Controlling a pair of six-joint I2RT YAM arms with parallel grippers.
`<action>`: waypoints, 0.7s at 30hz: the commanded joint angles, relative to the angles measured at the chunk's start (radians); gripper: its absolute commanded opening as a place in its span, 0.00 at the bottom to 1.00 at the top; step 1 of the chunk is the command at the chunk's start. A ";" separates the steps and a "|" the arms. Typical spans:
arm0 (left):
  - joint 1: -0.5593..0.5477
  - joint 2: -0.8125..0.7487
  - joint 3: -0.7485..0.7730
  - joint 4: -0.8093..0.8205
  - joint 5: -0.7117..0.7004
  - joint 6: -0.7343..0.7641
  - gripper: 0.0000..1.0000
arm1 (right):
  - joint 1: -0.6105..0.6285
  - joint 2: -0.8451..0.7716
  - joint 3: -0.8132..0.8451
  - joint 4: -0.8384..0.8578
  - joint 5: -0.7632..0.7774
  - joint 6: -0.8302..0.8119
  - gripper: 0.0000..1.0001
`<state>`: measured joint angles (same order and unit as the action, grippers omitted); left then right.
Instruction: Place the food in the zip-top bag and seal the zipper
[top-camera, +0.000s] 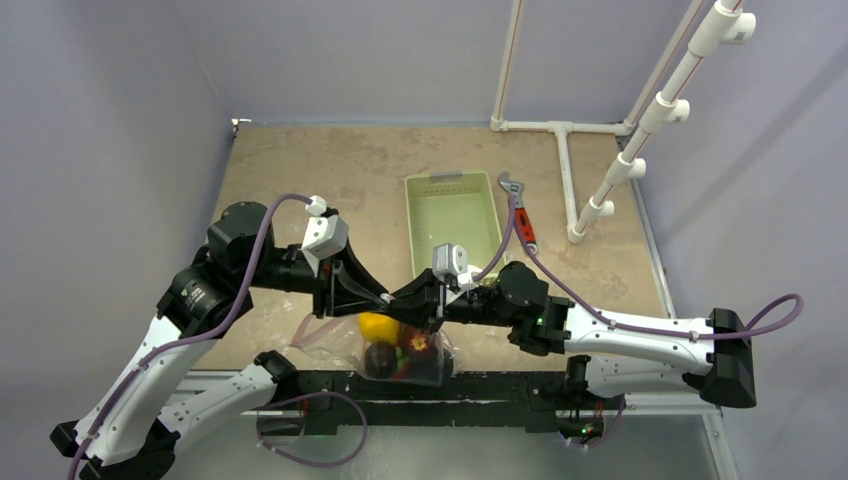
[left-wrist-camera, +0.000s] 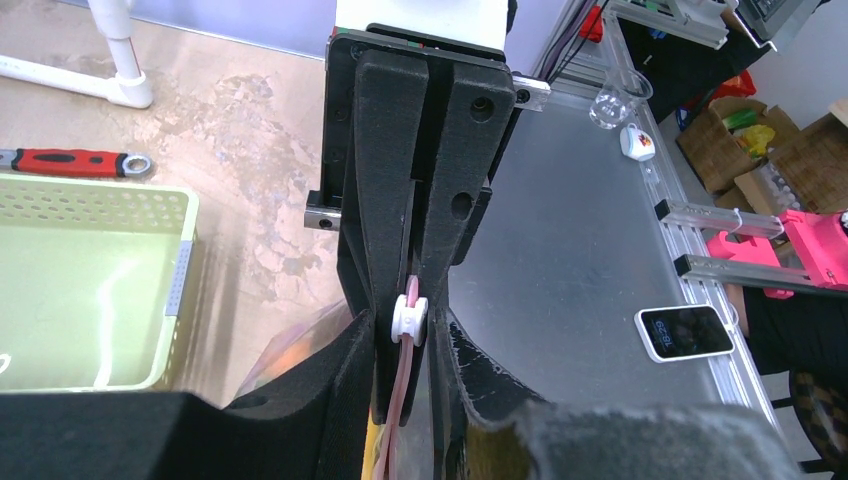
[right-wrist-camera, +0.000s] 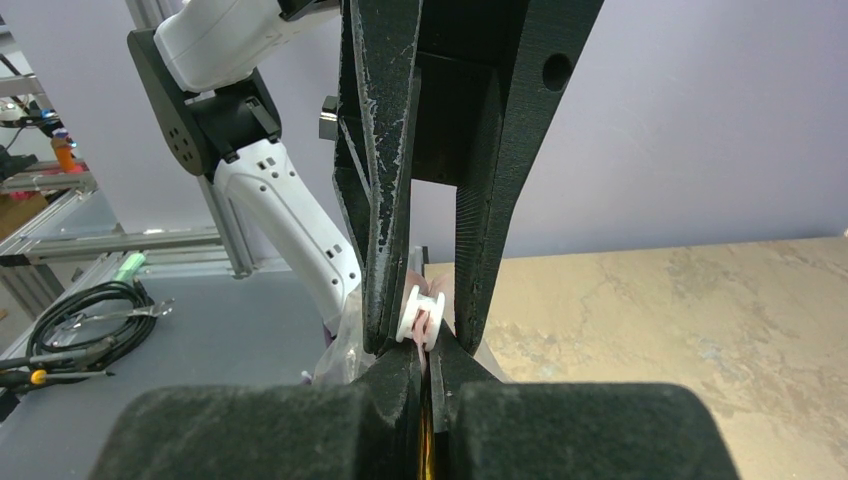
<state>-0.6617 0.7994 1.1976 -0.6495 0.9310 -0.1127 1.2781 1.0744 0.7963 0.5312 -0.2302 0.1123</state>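
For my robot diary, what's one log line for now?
food: in bag | right jaws: shut on zipper | left jaws: around slider

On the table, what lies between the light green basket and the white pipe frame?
A red-handled wrench lies there, close beside the basket and apart from the pipe frame. The top view shows it.

Both arms' fingers (left-wrist-camera: 390, 150) hide most of the zipper (left-wrist-camera: 398, 400), cut off below.
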 joint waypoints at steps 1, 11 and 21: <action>0.001 -0.009 0.019 0.043 0.009 -0.004 0.23 | 0.004 -0.013 0.010 0.069 -0.004 0.001 0.00; 0.001 -0.013 0.026 0.044 0.008 -0.007 0.26 | 0.004 -0.008 0.010 0.070 -0.004 0.001 0.00; 0.002 -0.022 0.027 0.045 0.008 -0.012 0.29 | 0.004 -0.010 0.010 0.070 -0.001 0.004 0.00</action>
<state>-0.6613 0.7853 1.1984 -0.6445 0.9298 -0.1131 1.2781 1.0744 0.7963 0.5308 -0.2302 0.1127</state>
